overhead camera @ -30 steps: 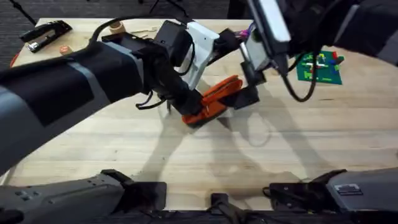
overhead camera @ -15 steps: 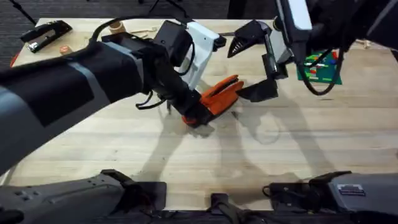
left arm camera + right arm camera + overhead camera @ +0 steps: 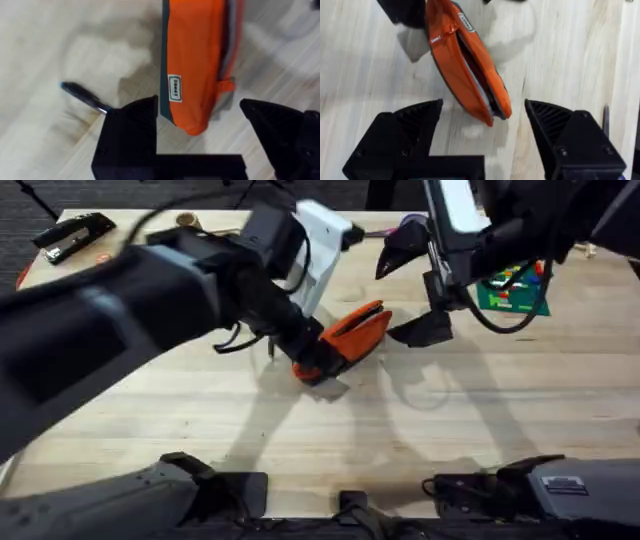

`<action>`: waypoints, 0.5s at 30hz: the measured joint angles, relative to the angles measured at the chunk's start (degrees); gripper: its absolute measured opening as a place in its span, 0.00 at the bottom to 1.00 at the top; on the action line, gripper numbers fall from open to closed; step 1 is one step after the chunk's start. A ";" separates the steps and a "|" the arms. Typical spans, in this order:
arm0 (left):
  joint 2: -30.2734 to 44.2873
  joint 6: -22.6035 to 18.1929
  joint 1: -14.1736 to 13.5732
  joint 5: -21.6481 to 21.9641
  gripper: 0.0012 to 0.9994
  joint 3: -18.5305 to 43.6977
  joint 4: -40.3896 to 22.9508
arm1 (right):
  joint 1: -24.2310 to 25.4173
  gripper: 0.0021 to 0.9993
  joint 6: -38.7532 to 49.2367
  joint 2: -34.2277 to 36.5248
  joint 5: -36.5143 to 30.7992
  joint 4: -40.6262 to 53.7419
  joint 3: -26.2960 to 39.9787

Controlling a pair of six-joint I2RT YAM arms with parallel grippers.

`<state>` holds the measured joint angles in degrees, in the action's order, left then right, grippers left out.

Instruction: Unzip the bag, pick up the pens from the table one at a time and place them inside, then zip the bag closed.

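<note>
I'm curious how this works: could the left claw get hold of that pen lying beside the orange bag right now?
Probably yes. The left claw hangs open at the end of the bag, and the pen lies bare on the table just beside one finger, nothing covering it.

Bag (image 3: 352, 338) bright orange, dark teal-grey base strip, small white label with dark print, grey along the zip opening. Table (image 3: 480, 420) pale wood, plank strips visible. Left gripper (image 3: 200, 130) and right gripper (image 3: 482, 132) fingers black. Pen (image 3: 82, 96) dark barrel, blue end. Green patterned piece (image 3: 512, 290) with red and white bits near the worktop's far right edge.
</note>
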<state>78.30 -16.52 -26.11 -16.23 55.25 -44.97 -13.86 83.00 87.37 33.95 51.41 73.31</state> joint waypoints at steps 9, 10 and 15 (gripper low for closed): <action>-21.13 -0.01 0.00 3.71 0.99 1.51 -1.85 | -5.52 1.00 -2.02 0.00 -9.86 6.98 9.87; -22.14 -0.01 0.00 4.24 0.99 1.54 -2.47 | -5.89 1.00 -2.03 0.00 -10.33 7.04 10.31; -24.90 -0.01 0.00 6.07 0.99 1.55 -6.10 | -7.28 1.00 -2.26 0.00 -11.32 7.16 11.34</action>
<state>53.41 -16.53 -26.11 -10.16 56.80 -51.07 -21.14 80.73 87.37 22.63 58.57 84.64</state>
